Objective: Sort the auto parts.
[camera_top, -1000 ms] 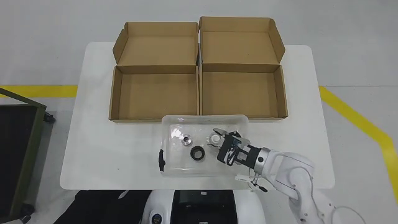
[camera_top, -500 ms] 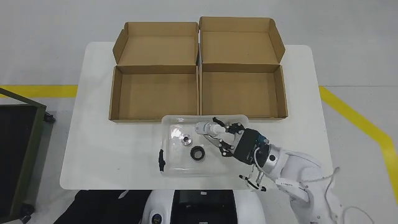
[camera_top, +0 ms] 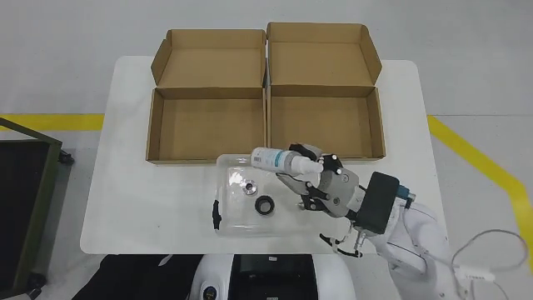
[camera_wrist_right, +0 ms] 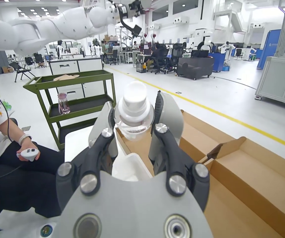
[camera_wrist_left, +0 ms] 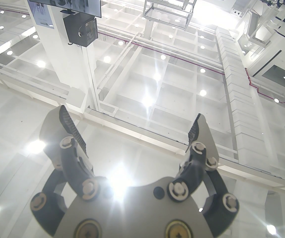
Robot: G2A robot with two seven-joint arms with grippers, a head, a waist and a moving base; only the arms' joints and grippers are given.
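Lying in the clear bin (camera_top: 220,179) are a fitting (camera_top: 248,188) and ring (camera_top: 265,205)

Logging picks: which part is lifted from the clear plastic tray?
The white plastic bottle in the right end effector; silver metal fitting and black ring lie inside.

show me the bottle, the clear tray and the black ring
bottle (camera_top: 281,162), top view, its white body
clear tray (camera_top: 220,185), top view, left rim
black ring (camera_top: 265,205), top view, its middle
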